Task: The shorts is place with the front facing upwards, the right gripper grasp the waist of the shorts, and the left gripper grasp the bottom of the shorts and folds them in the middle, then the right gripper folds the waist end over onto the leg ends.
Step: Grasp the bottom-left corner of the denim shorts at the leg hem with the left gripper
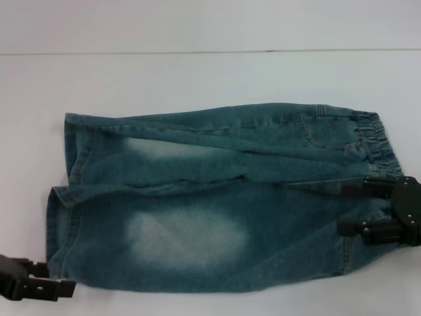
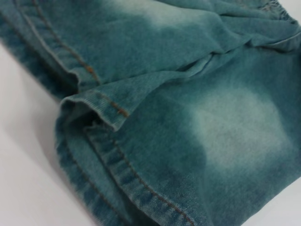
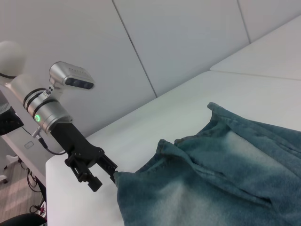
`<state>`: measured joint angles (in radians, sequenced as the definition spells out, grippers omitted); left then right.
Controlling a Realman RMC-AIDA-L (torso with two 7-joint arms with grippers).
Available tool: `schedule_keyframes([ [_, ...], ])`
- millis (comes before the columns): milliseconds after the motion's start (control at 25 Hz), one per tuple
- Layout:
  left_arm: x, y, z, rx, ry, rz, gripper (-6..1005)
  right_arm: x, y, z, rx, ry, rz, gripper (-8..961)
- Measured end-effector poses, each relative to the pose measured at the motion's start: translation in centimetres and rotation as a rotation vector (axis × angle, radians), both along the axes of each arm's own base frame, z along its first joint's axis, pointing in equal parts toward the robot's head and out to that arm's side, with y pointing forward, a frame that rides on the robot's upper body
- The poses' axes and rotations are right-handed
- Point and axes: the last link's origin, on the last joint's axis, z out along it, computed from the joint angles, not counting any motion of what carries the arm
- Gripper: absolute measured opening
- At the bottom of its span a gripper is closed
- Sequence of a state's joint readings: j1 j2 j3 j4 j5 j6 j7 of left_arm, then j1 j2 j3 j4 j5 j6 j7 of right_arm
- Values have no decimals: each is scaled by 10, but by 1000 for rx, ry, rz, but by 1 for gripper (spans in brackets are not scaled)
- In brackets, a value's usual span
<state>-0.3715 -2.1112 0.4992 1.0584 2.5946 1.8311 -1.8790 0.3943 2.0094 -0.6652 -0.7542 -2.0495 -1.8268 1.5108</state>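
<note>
The blue-green shorts (image 1: 217, 197) lie flat on the white table, front up. The ruched waist of the shorts (image 1: 371, 141) is at the right and the bottom of the shorts (image 1: 66, 171), two hemmed leg openings, at the left. My right gripper (image 1: 341, 209) is open over the near part of the waist end, its fingers held above the denim and hiding the band there. My left gripper (image 1: 60, 278) is open at the near corner of the leg ends, fingertips level with the hem; the right wrist view shows the left gripper (image 3: 107, 178) touching that corner. The left wrist view shows the stitched hems (image 2: 94, 101) close up.
Bare white table (image 1: 197, 79) surrounds the shorts, with a seam line far behind them. In the right wrist view the table's edge (image 3: 51, 162) drops off just behind the left arm, whose silver wrist camera (image 3: 70, 80) stands above it. Grey wall panels lie beyond.
</note>
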Motion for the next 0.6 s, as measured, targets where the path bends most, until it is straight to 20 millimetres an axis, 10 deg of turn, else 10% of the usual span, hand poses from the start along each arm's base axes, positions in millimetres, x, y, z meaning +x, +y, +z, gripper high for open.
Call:
schedule_keyframes([
  [600,9,12,-1,6,-6,-33,868,0,-1,-1,0,3,0,927],
])
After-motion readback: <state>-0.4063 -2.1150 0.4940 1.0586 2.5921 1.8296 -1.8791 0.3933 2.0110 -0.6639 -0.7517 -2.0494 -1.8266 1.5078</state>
